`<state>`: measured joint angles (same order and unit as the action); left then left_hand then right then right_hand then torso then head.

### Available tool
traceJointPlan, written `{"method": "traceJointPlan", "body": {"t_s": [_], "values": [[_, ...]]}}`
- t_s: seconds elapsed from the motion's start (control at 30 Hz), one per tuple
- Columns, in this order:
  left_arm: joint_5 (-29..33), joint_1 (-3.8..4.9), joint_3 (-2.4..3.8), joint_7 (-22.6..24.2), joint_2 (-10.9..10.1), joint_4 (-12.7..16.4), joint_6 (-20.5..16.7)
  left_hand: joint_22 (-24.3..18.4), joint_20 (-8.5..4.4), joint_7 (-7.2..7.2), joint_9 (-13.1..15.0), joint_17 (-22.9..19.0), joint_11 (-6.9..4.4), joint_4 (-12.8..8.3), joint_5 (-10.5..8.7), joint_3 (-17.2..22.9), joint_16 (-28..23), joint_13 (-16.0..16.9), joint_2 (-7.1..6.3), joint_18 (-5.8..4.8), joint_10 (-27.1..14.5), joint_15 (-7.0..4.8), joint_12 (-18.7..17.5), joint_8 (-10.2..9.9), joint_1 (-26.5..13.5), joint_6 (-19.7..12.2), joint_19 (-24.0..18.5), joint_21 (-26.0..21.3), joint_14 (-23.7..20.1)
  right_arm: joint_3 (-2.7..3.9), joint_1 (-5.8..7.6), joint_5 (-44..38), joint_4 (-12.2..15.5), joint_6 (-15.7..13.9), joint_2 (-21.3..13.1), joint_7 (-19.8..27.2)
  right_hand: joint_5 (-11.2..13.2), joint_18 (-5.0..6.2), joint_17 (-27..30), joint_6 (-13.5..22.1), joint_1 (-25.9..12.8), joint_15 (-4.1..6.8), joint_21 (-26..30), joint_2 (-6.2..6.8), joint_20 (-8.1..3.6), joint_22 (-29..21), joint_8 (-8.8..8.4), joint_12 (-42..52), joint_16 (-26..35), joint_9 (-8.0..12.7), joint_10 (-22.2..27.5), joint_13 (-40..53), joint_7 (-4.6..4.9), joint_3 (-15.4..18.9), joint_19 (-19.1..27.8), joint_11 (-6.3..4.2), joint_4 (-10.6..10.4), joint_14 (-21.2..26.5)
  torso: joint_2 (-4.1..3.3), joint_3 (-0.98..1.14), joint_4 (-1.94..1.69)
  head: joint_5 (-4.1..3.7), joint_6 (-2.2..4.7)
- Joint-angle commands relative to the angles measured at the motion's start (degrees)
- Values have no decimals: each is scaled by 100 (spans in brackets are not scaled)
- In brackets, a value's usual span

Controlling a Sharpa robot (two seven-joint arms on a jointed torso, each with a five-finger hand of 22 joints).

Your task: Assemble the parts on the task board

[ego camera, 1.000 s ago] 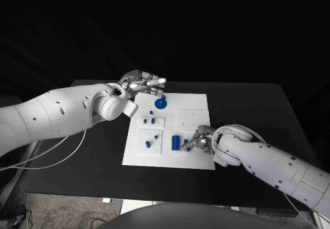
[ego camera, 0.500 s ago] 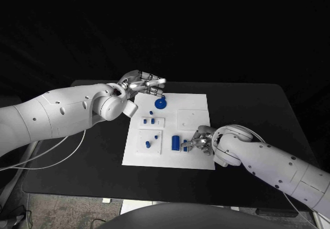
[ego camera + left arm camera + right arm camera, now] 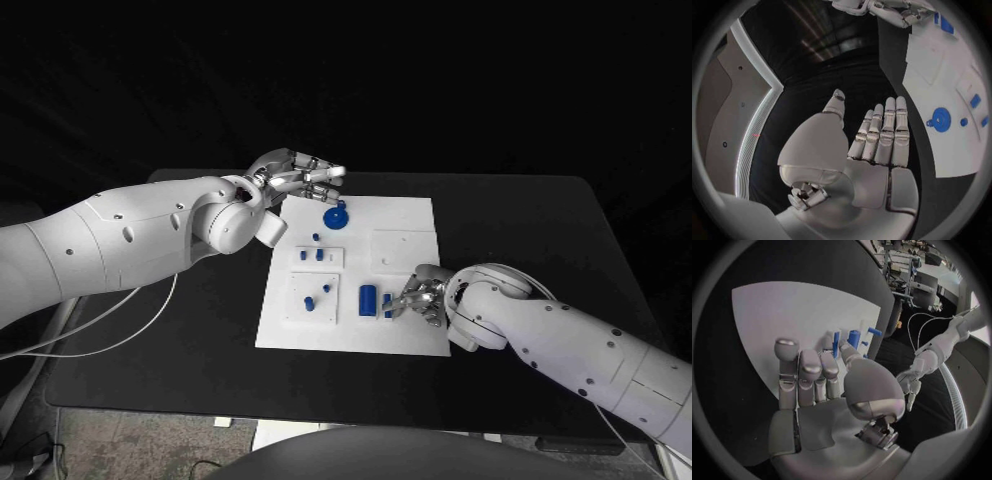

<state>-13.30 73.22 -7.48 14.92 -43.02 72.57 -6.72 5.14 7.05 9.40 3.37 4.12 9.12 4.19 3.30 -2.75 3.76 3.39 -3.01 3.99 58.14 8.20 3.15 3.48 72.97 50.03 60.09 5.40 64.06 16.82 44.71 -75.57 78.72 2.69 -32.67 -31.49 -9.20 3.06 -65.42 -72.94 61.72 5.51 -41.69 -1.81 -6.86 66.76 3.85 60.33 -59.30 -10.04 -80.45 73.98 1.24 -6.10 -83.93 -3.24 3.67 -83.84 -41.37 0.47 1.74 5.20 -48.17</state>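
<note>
Here's the white task board lying in the middle of the black desk, with the blue parts scattered across it. The left hand hovers over the board's far left corner, and the left wrist view shows it flat, fingers straight and side by side, thumb standing apart, nothing in its grasp. Just beside it on the board sits a round blue gear, toothed rim plain in the wrist view, with a small blue peg just beyond it. Down the board's left side there's a raised white block carrying two small blue pieces, then a second block nearer the robot with two more small blue parts. A blue cylinder lies near the board's middle, toward the near edge. Right next to it is the right hand, low over the board at its near right side, fingertips close to a slim blue piece; from the right wrist view the fingers reach forward with a thin blue part at their tips, but whether it is pinched or merely touched, I cannot tell. A plain square white block sits on the right half of the board.
</note>
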Motion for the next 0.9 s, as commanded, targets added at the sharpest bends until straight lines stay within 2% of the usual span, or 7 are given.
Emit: {"method": "traceJointPlan", "body": {"t_s": [0.03,0.17,0.37,0.47,0.73,0.83,0.9], "values": [[-15,2,3,26,9,9,61,-5,13,18,-8,8,-9,-5,14,18,-27,-2,23,46,-30,-21,21,-8,32,-23,11,28,7,-4,-9,47,0,-138,-42,129,-2,87,2,45,-111,38,33,49,-35,-12,-24,-27,31,20,11,-10,1,31,-295,11,4,14,5,0,2,-5,18],[-10,2,3,81,8,-6,10,-4,12,10,-7,7,-14,-13,14,17,-27,-2,31,46,-21,-21,21,-6,34,2,12,30,6,-3,-9,231,24,-400,-158,295,227,124,-5,500,-281,-3,34,209,-12,-14,-26,4,29,134,34,18,162,197,-293,100,-195,17,13,7,8,-16,43],[197,2,-2,347,23,-86,-256,-10,9,-5,-1,8,-33,-70,40,10,-27,-3,72,33,73,-29,20,3,64,166,-9,19,24,35,2,825,103,-896,-447,1167,117,234,9,793,-99,-41,76,290,45,-30,-22,-22,63,236,88,-8,259,362,-280,163,-438,38,53,5,35,-70,146],[417,2,-11,501,52,-159,-419,-13,-8,-24,6,5,-54,-220,138,-51,-28,-3,189,10,196,-45,18,8,117,390,-12,15,68,63,90,1255,-19,-1214,-543,1820,-577,283,447,811,17,-65,933,291,85,-485,-24,-653,689,277,320,-408,261,489,-149,179,-351,166,115,-5,59,-77,207],[830,-4,-27,809,230,-694,-593,-28,-34,-89,18,-3,-106,-528,304,-264,-27,-3,495,-46,331,-85,21,19,282,710,-41,-15,107,89,600,2961,-1114,-1189,-532,3476,-660,207,1978,875,374,-215,3091,-106,238,-2478,-22,-2788,2660,445,945,-2714,343,835,-20,272,313,510,347,-39,121,-114,361],[947,-5,-27,857,313,-916,-575,-30,-46,-101,18,-2,-116,-552,309,-282,-27,-3,547,-58,358,-98,20,18,317,745,-41,-19,148,95,761,3357,-1631,-1026,-435,3780,-556,218,2813,1054,443,-381,3802,-186,447,-3402,2,-3734,3697,584,893,-4036,412,866,270,433,495,594,442,-51,133,-111,415],[1005,-5,-27,886,378,-1080,-560,-30,-47,-104,18,-3,-118,-553,309,-287,-27,-3,553,-60,359,-99,20,18,320,747,-42,-20,148,108,848,3676,-1978,-916,-346,3954,-579,159,3411,1200,412,-657,3800,-245,687,-4030,-31,-4655,4532,623,1264,-4975,547,839,1035,631,538,1049,513,-64,150,-101,465]]}}
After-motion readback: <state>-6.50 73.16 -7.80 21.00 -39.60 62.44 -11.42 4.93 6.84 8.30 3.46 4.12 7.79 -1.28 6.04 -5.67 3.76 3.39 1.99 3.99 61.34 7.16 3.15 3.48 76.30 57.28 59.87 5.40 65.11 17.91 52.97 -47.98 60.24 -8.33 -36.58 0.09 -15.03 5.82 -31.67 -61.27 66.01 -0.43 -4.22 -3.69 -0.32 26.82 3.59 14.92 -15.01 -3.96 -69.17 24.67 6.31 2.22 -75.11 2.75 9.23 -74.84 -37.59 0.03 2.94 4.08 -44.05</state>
